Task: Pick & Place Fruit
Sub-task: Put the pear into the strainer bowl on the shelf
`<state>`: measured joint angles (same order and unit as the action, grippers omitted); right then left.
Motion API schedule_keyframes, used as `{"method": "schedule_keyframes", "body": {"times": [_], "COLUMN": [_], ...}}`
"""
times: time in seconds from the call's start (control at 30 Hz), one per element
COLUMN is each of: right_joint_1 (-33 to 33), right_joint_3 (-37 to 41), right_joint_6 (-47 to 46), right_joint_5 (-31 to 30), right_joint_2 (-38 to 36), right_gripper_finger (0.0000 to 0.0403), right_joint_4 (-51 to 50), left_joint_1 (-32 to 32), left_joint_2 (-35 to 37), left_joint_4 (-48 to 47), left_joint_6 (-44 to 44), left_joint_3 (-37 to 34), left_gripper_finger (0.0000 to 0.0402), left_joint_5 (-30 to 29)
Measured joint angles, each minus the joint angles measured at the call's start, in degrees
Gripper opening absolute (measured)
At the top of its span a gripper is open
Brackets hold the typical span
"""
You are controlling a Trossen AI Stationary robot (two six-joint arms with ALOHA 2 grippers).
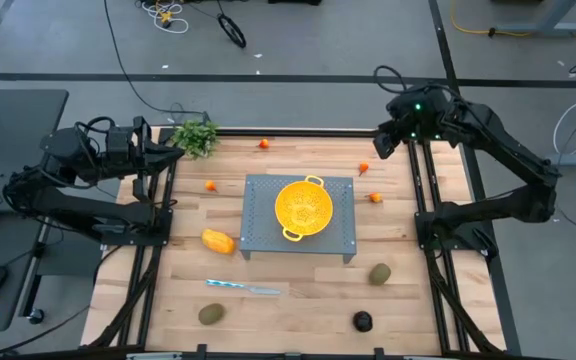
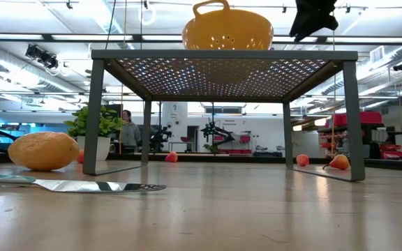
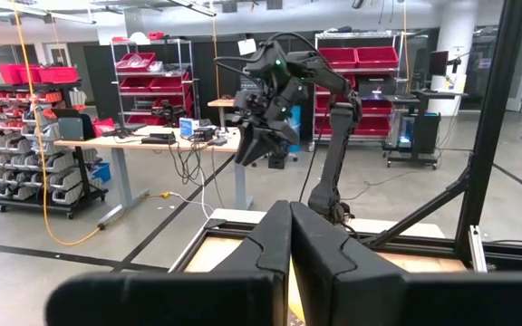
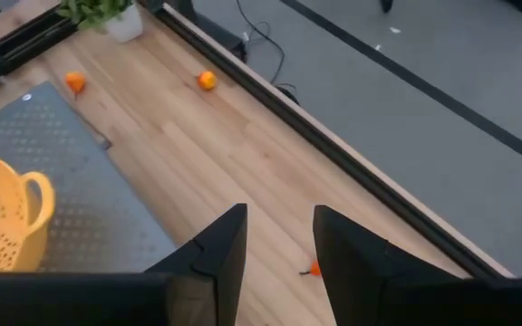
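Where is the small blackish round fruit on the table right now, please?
In the high view, the blackish fruit lies near the table's bottom edge, right of centre, below the brownish-green oval.

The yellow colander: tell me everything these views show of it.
The yellow colander is a round bowl, plastic by its look, with small holes through its wall and a loop handle at each of two opposite sides. It stands upright and looks empty in the middle of the grey perforated metal stand, touching nothing else. The low view shows its foot resting on the stand's mesh top.
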<state>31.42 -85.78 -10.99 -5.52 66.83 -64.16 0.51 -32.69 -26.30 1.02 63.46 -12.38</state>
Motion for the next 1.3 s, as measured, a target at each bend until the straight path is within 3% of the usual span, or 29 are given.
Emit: {"method": "schedule_keyframes", "body": {"times": [0.3,0.83,1.03,1.3], "right_joint_1": [0.4,0.4,0.5,2.5], "right_joint_3": [0.0,0.0,1.1,11.6], "right_joint_6": [6.4,9.7,12.7,14.9], "right_joint_5": [-0.1,-5.0,-4.4,0.2], "right_joint_2": [0.1,3.4,3.7,3.8], "right_gripper_finger": [0.0141,0.0269,0.0275,0.0275], "right_joint_4": [0.0,-0.2,-3.1,-2.0], "left_joint_1": [0.0,0.0,0.0,0.0], "left_joint_2": [0.0,0.0,0.0,0.0], "left_joint_4": [0.1,0.1,0.1,0.1], "left_joint_6": [-1.0,-1.5,-1.2,-0.3], "left_joint_3": [0.0,0.0,0.0,0.0], "left_gripper_finger": [0.0013,0.0013,0.0008,0.0009], "left_joint_5": [-0.5,-2.6,-2.7,-3.5]}}
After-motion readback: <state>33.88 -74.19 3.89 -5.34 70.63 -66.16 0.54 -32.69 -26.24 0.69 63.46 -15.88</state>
